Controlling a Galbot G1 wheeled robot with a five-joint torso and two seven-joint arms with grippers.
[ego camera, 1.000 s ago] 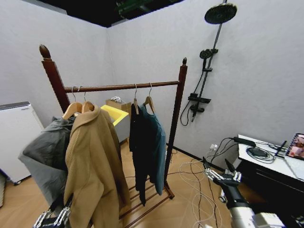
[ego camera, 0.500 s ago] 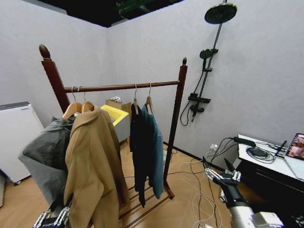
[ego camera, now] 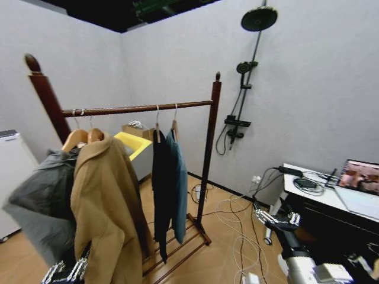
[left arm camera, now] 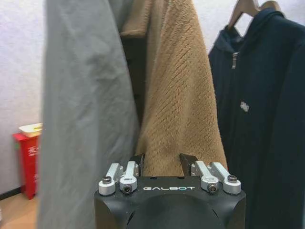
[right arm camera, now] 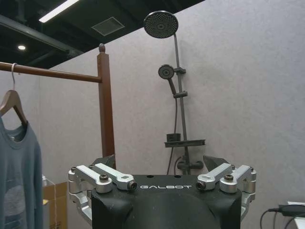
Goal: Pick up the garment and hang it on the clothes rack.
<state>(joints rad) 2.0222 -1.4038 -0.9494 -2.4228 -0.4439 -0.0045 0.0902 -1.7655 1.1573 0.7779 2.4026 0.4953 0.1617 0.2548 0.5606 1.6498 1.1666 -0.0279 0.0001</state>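
Shirt [ego camera: 179,183] already hangs on rack [ego camera: 139,109]: thin, limp, probably light; grab its wooden hanger. Left hand [left arm camera: 167,168], right hand [right arm camera: 162,168] both open, empty.

Clothes rack [ego camera: 208,142] ahead, centre-left. On its bar, rightmost and nearest the right post, the garment [ego camera: 178,183]; touching it on the left, a black garment [ego camera: 160,189]; well apart at the left end, a tan coat [ego camera: 106,207] before a grey jacket [ego camera: 41,207]. Behind the rack, a yellow bin [ego camera: 133,144]. On the wall right of the post, a shower fitting [ego camera: 240,89]. Far right, a bench [ego camera: 331,198] with a laptop [ego camera: 362,176] on it. Low in front: left tool [ego camera: 64,273] under the coat, right tool [ego camera: 278,219] before the bench
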